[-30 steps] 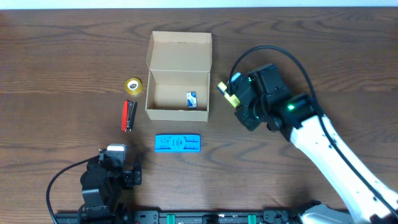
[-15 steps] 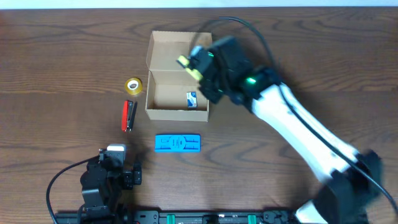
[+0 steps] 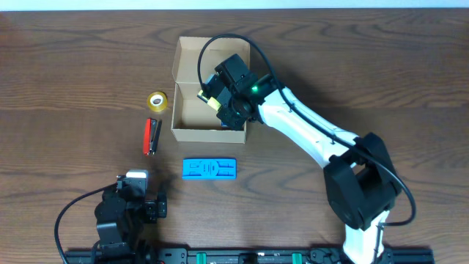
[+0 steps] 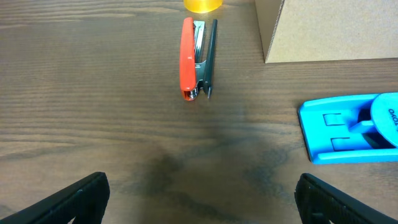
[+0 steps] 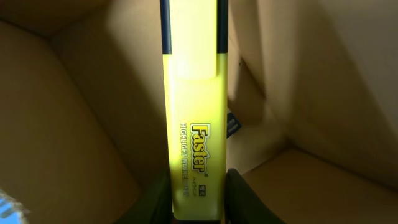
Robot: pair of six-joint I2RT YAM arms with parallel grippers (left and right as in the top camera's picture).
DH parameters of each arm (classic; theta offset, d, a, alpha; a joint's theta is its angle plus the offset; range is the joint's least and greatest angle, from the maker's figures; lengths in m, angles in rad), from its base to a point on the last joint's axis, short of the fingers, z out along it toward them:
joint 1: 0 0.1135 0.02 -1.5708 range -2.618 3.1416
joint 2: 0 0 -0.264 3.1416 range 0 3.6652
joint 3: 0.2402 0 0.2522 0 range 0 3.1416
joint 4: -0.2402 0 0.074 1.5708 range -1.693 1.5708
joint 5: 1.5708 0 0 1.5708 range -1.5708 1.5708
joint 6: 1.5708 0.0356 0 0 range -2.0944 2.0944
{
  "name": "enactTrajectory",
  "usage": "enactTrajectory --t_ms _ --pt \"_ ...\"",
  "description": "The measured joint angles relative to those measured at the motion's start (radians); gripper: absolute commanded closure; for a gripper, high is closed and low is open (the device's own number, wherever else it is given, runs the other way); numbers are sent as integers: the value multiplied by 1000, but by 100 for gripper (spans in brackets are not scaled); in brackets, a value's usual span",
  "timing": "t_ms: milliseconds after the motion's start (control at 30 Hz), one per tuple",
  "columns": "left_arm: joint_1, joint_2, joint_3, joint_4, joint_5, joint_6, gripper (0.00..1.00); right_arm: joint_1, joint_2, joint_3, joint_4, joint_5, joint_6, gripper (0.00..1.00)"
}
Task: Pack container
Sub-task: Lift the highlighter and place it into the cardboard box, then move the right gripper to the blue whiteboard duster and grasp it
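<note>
Left wrist view shows the left gripper spread wide and empty, low over the wooden table; ahead of it lie a red stapler and, beyond that, a yellow tape roll; ahead to its right sit a flat blue plastic item and a corner of the container. Overhead, the cardboard box stands open, flap lid laid back, directly under the right gripper; right wrist view shows the fingers pinching a yellow highlighter by its end, the pen sticking out roughly level above the box interior. Risks, as I judge them: let go from this height, the pen may land on end and lean against a wall, later fouling the lid; the box looks light, so a finger or the cable catching its near wall on the way out could drag or tip it toward the blue item.
</note>
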State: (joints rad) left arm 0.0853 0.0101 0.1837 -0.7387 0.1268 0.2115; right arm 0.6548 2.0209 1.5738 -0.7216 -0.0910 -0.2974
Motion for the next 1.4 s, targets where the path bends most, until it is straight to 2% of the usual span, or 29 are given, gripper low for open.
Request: enactTrajectory --t_ms 133,167,467,600,700,1033,1200,1400 --pt "0 0 0 0 0 0 5 0 6 0 10 0 -5 61" --pt "0 0 0 0 0 0 5 0 6 1 18 0 -5 55" --pt "0 0 0 0 0 0 5 1 8 79 44 0 -27 47" --pt "0 0 0 0 0 0 5 9 5 188 -60 -13 -51 39" --pt "0 0 0 0 0 0 5 29 -19 252 -200 -49 -102 32" --pt "0 0 0 0 0 0 5 139 -163 273 -586 -126 -249 22" --pt "0 0 0 0 0 0 5 204 -163 238 -587 -135 -319 16" --pt "0 0 0 0 0 0 5 228 -163 111 -555 -139 -361 14"
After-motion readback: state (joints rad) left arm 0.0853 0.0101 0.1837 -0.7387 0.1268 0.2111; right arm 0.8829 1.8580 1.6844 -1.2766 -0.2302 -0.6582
